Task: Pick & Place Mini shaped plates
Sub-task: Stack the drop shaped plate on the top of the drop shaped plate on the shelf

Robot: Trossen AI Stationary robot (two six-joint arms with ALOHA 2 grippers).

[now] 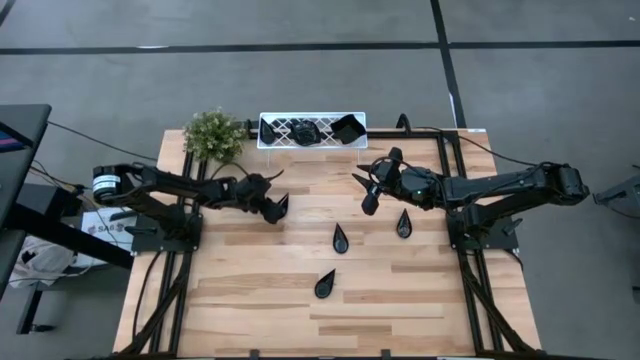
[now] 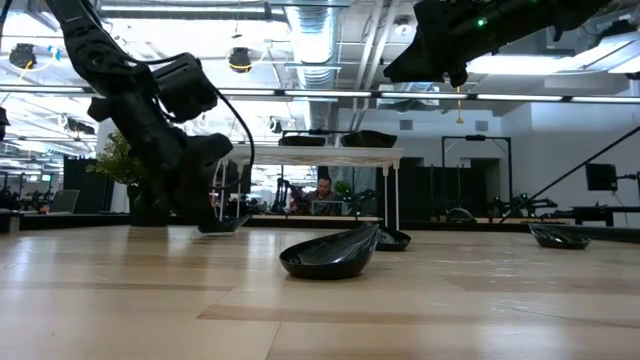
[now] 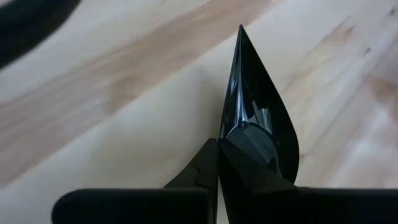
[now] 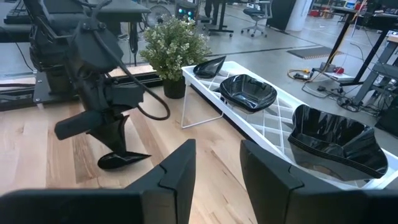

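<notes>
While three plates already lie in the white tray (image 1: 268, 131) at the worktop's far edge, the left end effector (image 1: 275, 207) is clamped on a teardrop plate (image 1: 283, 206) left of the worktop's centre, three more teardrop plates (image 1: 340, 238) wait mid-worktop, and the right end effector (image 1: 369, 204) hovers open.

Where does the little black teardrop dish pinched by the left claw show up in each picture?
High view: teardrop dish, left of centre, in the left claw.
Low view: left, under the arm.
Left wrist view: centre.
Right wrist view: lower left.
Shared landmark: potted plant.
</notes>
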